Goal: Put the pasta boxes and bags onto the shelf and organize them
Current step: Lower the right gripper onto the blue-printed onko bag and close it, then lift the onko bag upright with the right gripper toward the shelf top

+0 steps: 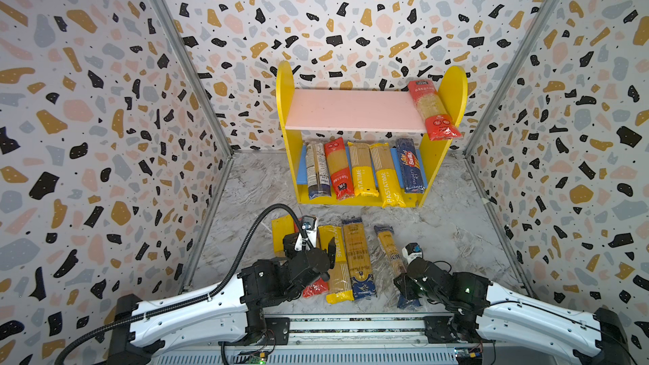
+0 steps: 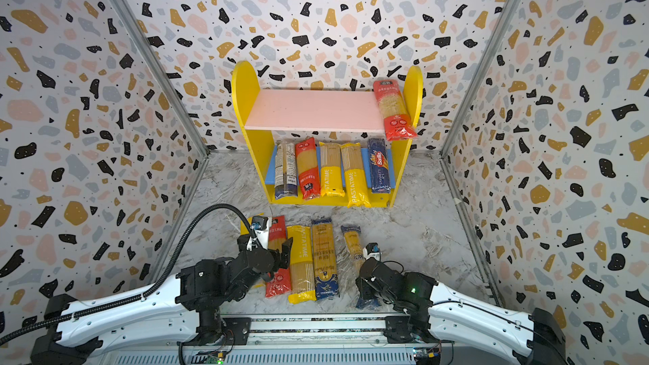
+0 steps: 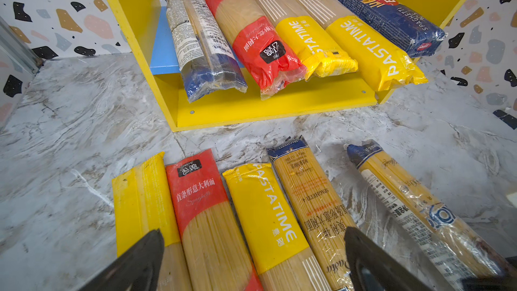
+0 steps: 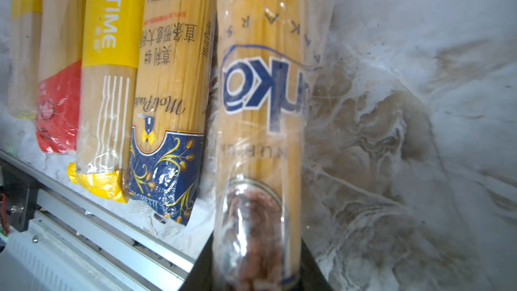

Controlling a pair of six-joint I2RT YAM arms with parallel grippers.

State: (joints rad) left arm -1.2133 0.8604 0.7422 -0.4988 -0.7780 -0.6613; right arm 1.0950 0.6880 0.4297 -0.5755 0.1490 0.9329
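Observation:
The shelf (image 1: 284, 100) (image 2: 242, 100) stands at the back. One red pack (image 1: 430, 107) (image 2: 391, 107) lies at the right end of its pink board. Several packs (image 1: 361, 170) (image 3: 279, 43) lie side by side on the blue board. On the marble in front is a row: yellow, red (image 3: 201, 205), yellow PASTATIME (image 3: 265, 214) and navy-and-clear (image 1: 356, 258) packs. My left gripper (image 1: 312, 245) (image 2: 270, 245) (image 3: 253, 253) hovers open over the red and PASTATIME packs. Right of the row, a slanted clear pack with a blue logo (image 1: 386, 244) (image 4: 260, 79) has my right gripper (image 1: 404, 286) (image 4: 256, 270) shut on its near end.
Terrazzo-patterned walls (image 1: 105, 117) close in the left, back and right. A metal rail (image 1: 351, 324) runs along the front edge just in front of the packs' near ends. Bare marble (image 1: 456, 240) stretches right of the row and left of the shelf.

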